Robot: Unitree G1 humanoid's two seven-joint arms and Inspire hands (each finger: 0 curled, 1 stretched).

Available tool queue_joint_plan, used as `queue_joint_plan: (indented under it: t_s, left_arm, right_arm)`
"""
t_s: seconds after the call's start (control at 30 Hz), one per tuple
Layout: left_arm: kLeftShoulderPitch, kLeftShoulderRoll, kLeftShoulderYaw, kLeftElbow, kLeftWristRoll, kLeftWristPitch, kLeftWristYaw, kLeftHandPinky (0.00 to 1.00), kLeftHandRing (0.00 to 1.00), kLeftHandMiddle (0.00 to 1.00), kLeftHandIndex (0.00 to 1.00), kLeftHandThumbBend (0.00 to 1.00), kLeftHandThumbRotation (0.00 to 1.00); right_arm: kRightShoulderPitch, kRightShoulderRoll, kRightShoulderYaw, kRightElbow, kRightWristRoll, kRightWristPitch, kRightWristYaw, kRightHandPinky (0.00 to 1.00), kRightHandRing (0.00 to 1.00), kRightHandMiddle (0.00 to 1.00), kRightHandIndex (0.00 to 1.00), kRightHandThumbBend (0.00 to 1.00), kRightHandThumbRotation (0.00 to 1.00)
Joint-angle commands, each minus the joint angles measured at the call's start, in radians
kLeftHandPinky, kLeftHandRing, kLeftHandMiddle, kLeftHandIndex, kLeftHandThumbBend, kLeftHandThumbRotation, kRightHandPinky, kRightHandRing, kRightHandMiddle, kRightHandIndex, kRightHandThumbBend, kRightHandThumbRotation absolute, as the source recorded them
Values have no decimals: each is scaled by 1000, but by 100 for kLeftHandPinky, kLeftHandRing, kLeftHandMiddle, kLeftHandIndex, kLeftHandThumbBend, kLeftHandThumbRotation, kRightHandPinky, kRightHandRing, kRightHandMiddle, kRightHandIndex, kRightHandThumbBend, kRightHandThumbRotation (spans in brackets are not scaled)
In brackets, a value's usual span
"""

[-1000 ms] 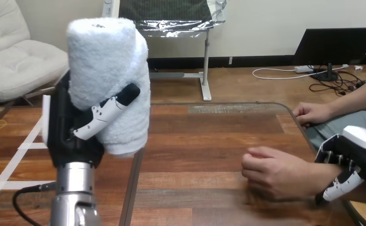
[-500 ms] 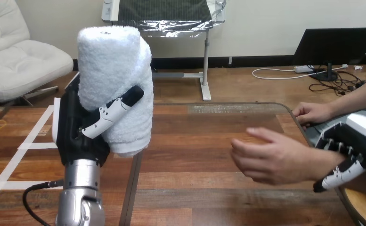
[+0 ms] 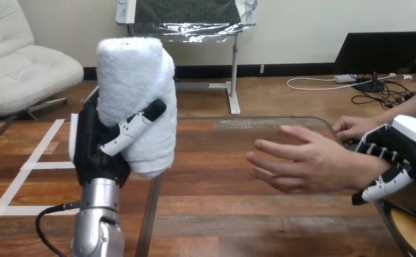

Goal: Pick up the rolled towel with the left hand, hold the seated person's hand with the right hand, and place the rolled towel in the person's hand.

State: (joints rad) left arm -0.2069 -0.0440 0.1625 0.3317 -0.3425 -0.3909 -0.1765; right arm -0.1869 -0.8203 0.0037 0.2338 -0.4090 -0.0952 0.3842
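A white rolled towel (image 3: 136,96) stands upright, raised above the table's left part, with my left hand (image 3: 101,147) shut round its lower half and the thumb across its front. At the right, my right hand (image 3: 398,155) is curled round the person's wrist. The person's hand (image 3: 299,163) hovers over the table with its fingers spread, pointing left toward the towel, about a hand's width from it. A second hand of the person (image 3: 355,127) rests at the table's far right edge.
The wooden table (image 3: 232,176) stretches between the towel and the held hand. Its rounded far right corner lies beside the person's resting hand.
The person's hand has opened from a loose fist and risen, moving left with my right hand on its wrist. My left hand has carried the towel a little to the right.
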Motion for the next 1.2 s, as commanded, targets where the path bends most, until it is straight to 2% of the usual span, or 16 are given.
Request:
queue_joint_plan:
  t_s: [0.0, 0.47, 0.63, 0.8, 1.17]
  left_arm:
    - [-144, -2, 8, 68, -1, -58, -32, 21, 27, 34, 38, 50, 0]
    - [-232, -7, 25, 210, 16, -97, -18, 22, 28, 35, 38, 49, 0]
    - [-278, -7, 32, 281, 15, -117, -22, 23, 29, 35, 38, 48, 0]
    - [-317, -9, 36, 342, 11, -136, -29, 23, 29, 35, 39, 49, 0]
    - [-397, -19, 47, 473, -1, -169, -50, 26, 32, 37, 40, 54, 0]
  right_arm:
    - [-70, 47, 21, -13, 10, -15, -24, 35, 41, 46, 51, 94, 0]
    - [-95, 67, 44, -12, 6, -10, -6, 34, 40, 47, 51, 94, 0]
    - [-103, 80, 54, -32, 1, 17, 4, 35, 41, 47, 51, 94, 0]
    - [-112, 90, 60, -39, 1, 22, 4, 36, 42, 48, 52, 93, 0]
    - [-134, 111, 76, -60, -12, 58, 12, 38, 44, 49, 53, 92, 0]
